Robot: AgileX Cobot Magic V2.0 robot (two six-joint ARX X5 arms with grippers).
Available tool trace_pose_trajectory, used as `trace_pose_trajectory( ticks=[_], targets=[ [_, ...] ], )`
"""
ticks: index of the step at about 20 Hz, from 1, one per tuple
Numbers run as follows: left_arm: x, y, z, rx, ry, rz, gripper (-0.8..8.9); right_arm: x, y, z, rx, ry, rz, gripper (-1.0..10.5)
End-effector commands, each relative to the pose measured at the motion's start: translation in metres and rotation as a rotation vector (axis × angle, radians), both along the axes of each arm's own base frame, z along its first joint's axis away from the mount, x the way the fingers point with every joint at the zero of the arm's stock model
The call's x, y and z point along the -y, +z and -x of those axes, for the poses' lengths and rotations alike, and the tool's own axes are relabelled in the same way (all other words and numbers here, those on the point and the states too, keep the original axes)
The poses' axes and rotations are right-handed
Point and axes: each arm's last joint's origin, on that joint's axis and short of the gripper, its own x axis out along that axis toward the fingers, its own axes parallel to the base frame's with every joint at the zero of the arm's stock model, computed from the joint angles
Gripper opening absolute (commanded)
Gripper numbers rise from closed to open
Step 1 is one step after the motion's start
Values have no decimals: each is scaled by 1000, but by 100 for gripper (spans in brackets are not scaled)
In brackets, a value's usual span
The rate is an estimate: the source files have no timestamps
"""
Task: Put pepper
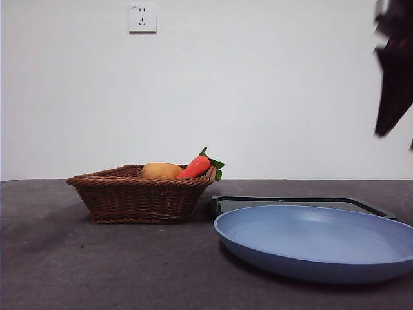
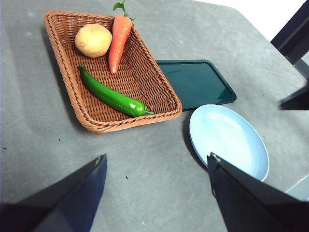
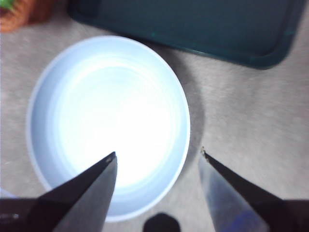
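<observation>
With both grippers gaping and empty, the left gripper high above the table and the right gripper over the blue plate, the pepper lies in the basket well beyond the left jaws, close to the wicker wall, where a reaching jaw could snag the weave or the glossy skin could slip free.

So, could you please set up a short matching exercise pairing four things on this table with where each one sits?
Things:
1. glossy dark-green pepper
2. round tan potato
3. flat dark-green rectangular tray
4. round light-blue plate

Places:
A. on the table directly below the open right pincer
B. on the table behind the plate, right of the basket
C. diagonally across the woven brown wicker basket
D. in a basket corner, beside the orange carrot

Pairs: 1-C, 2-D, 3-B, 4-A
</observation>
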Motion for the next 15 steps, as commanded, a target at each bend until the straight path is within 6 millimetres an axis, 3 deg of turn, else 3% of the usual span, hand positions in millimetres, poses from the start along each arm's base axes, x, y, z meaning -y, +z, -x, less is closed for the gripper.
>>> trace_pose_trajectory(
  ticks=[1, 7, 11, 15],
  targets=[
    [0, 5, 0, 16, -1, 2, 365, -7, -15, -18, -30, 15, 10, 297],
    [0, 5, 0, 15, 0, 2, 365, -17, -58, -43, -112, 35, 102, 294],
    [0, 5, 0, 15, 0, 2, 365, -20, -74, -49, -153, 43, 109, 241],
    [0, 5, 0, 11, 3, 7, 365, -21, -82, -50, -178, 50, 110, 100]
  ],
)
